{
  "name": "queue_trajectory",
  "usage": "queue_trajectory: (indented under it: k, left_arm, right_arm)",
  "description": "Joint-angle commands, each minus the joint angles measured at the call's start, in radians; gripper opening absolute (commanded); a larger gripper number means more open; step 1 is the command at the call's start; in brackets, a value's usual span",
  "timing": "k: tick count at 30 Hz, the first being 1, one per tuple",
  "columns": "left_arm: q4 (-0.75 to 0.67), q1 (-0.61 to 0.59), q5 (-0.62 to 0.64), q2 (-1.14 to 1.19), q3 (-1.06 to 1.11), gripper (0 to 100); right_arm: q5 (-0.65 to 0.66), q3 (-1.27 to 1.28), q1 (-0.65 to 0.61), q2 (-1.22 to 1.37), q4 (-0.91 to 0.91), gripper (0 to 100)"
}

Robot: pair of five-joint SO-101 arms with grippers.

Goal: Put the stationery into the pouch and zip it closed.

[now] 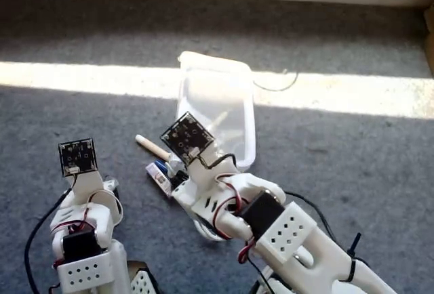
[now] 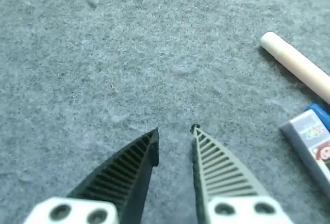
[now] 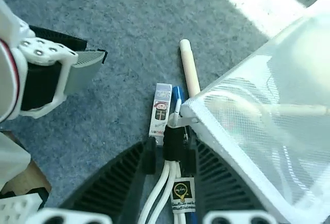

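My right gripper (image 3: 174, 152) moves above the carpet beside the pouch (image 3: 258, 131). My left gripper (image 2: 175, 133) hangs slightly spread over carpet (image 2: 103, 53). A stick (image 1: 152, 148) and an eraser (image 1: 160, 176) lie outside, at the pouch's 8 o'clock.

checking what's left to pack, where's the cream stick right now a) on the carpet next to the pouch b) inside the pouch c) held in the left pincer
a: the cream stick lies on the grey carpet beside the pouch, outside it, and the left pincer is open and holds nothing.
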Motion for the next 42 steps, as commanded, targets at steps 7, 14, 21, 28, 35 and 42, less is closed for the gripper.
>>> queue_trajectory:
  k: [7,14,21,28,35,42]
  left_arm:
    - [-0.018,-0.015,-0.008,-0.010,0.021,11]
    - [-0.017,-0.015,-0.008,-0.010,0.021,11]
    - [-0.015,-0.015,-0.008,-0.010,0.021,11]
    - [-0.015,-0.015,-0.008,-0.010,0.021,11]
    - [-0.015,-0.015,-0.008,-0.010,0.021,11]
    - [-0.014,-0.015,-0.008,-0.010,0.021,11]
  right_arm:
    - [-0.052,-0.058,-0.061,0.128,-0.125,10.6]
    - [-0.055,-0.062,-0.056,0.231,-0.180,10.6]
    - [-0.055,-0.054,-0.054,0.325,-0.236,10.6]
    - [-0.054,-0.064,-0.054,0.386,-0.239,10.8]
    - [-0.054,-0.056,-0.053,0.395,-0.234,17.5]
    - [-0.054,-0.056,-0.027,0.397,-0.240,17.5]
